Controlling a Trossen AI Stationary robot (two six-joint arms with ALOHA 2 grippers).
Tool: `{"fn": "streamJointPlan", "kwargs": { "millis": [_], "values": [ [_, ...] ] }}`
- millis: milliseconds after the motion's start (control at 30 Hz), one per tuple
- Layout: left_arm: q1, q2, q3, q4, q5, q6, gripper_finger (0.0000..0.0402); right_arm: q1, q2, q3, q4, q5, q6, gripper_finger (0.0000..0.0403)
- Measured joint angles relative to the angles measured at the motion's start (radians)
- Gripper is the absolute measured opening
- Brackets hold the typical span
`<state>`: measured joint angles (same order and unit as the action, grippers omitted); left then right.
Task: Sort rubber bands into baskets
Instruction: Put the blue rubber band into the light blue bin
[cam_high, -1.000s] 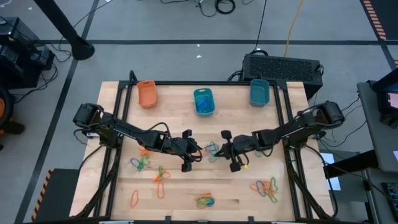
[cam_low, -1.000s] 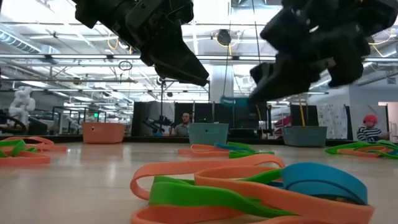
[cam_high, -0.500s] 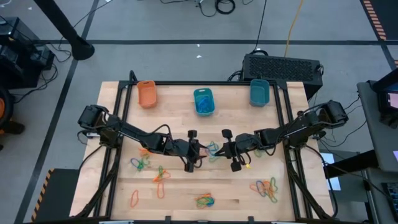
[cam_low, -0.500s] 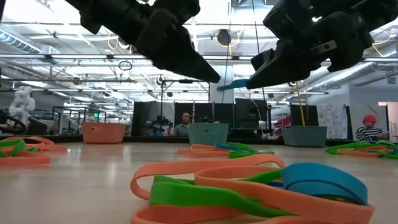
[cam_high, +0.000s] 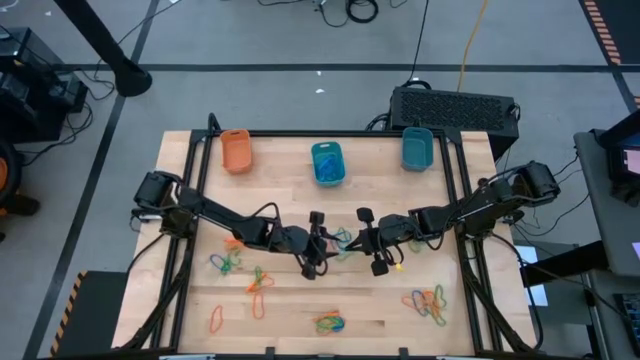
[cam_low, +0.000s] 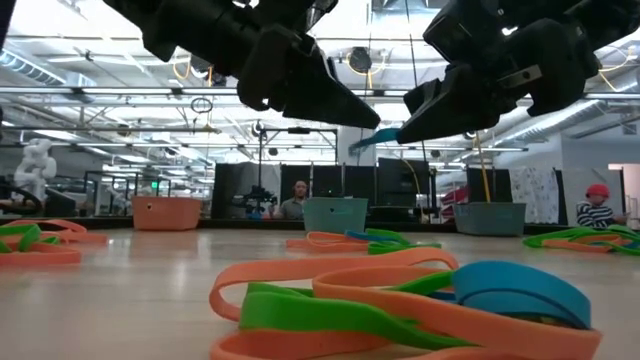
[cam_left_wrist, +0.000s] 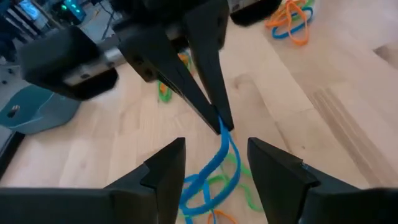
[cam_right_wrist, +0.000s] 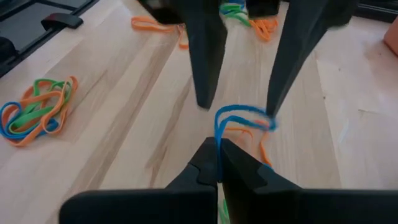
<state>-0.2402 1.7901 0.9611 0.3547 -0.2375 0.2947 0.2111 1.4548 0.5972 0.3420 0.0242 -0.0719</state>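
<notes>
Wooden table top (cam_high: 300, 300), warehouse-type room behind with people far off at desks in the low view. Right gripper (cam_right_wrist: 217, 163) fingers pressed together, pinching one blue rubber band (cam_right_wrist: 239, 118) that hangs stretched above the table middle. Left gripper (cam_left_wrist: 214, 168) fingers apart, straddling that same blue band (cam_left_wrist: 214, 158) just past the right fingertips. Since a second ago the left gripper (cam_high: 318, 245) has slid in toward the right gripper (cam_high: 368, 240) and the two now sit near each other over the centre clump (cam_high: 342, 240); left fingers opened a touch wider, right fingers unchanged. Reads as a handover or an untangling pull (band's lower loop seems to trail into the green and orange ones below), so this band is lifted but not sorted yet.

Other rubber bands (cam_high: 425, 300) lie in clumps front right, front centre (cam_high: 328, 322) and front left (cam_high: 228, 262). Baskets at the far edge: orange basket (cam_high: 236, 150), middle teal basket (cam_high: 327, 162), right teal basket (cam_high: 416, 148), all well apart from the grippers. Contents of the baskets too small to tell.

No readable brands, labels or writing anywhere.
</notes>
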Motion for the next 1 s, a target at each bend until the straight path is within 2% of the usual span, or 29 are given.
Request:
{"fn": "streamJointPlan", "kwargs": {
  "millis": [300, 467, 600, 833, 1000],
  "values": [
    [0.000, 0.070, 0.025, 0.016, -0.009, 0.007, 0.0280, 0.000, 0.000, 0.000, -0.001, 0.000, 0.000, 0.0000],
    [0.003, 0.072, 0.024, 0.020, -0.014, 0.002, 0.0297, 0.000, 0.000, 0.000, -0.004, 0.000, 0.000, 0.0000],
    [0.003, 0.072, 0.024, 0.037, -0.010, 0.002, 0.0274, 0.000, 0.000, 0.000, -0.003, 0.003, 0.000, 0.0000],
    [0.018, 0.072, 0.024, 0.023, -0.003, -0.001, 0.0180, -0.001, 0.000, 0.000, -0.003, 0.004, 0.000, 0.0000],
    [0.019, 0.072, 0.024, 0.031, -0.003, 0.000, 0.0130, -0.001, 0.000, 0.000, -0.002, 0.004, 0.000, 0.0000]
  ]
}}
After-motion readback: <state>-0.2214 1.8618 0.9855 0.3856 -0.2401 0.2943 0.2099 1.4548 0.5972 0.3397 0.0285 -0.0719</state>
